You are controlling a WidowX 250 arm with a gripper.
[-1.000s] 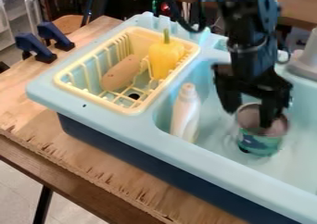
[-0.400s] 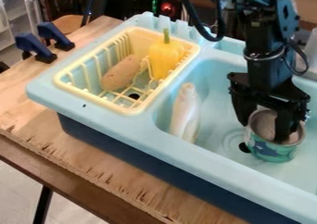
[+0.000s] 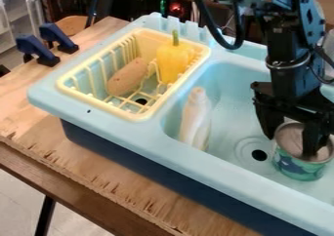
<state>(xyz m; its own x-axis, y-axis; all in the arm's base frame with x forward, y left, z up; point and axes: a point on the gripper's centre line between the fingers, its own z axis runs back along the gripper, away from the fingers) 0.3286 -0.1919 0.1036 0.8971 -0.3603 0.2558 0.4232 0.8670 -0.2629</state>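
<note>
A green can (image 3: 300, 167) with darker blue patches and a dull, open mouth stands beside the drain (image 3: 260, 155), near the sink's (image 3: 130, 134) front edge. The gripper (image 3: 293, 145) is spread wide, one finger inside the can. A whitish bottle (image 3: 194, 118) stands by the basin's left wall; the yellow rack (image 3: 137, 117) beyond holds a yellow pepper (image 3: 173, 62) and a brown oblong (image 3: 128, 77). Beneath is a wooden table (image 3: 85, 181), above a pale floor (image 3: 19, 201)
</note>
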